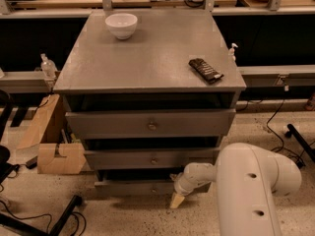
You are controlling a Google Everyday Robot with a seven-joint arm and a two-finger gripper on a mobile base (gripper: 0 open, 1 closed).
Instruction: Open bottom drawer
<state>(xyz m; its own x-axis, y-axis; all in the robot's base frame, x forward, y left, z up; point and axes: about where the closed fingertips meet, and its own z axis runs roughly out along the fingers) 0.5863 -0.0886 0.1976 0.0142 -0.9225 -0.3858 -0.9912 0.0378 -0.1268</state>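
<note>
The bottom drawer (128, 187) is the slim grey front lowest in the cabinet, close to the floor, with a tiny knob (154, 190) at its centre. A dark gap shows above it. My gripper (177, 199) reaches in from the right on a white arm (251, 191). Its tan tip hangs at the drawer's front, just right of the knob and slightly below it. It does not touch the knob.
Above are the middle drawer (123, 159) and the tall top drawer (108, 123). On the cabinet top sit a white bowl (121, 25) and a dark flat packet (205, 70). Cardboard boxes (54, 156) stand at the left. A black chair leg (64, 215) and cables lie on the floor.
</note>
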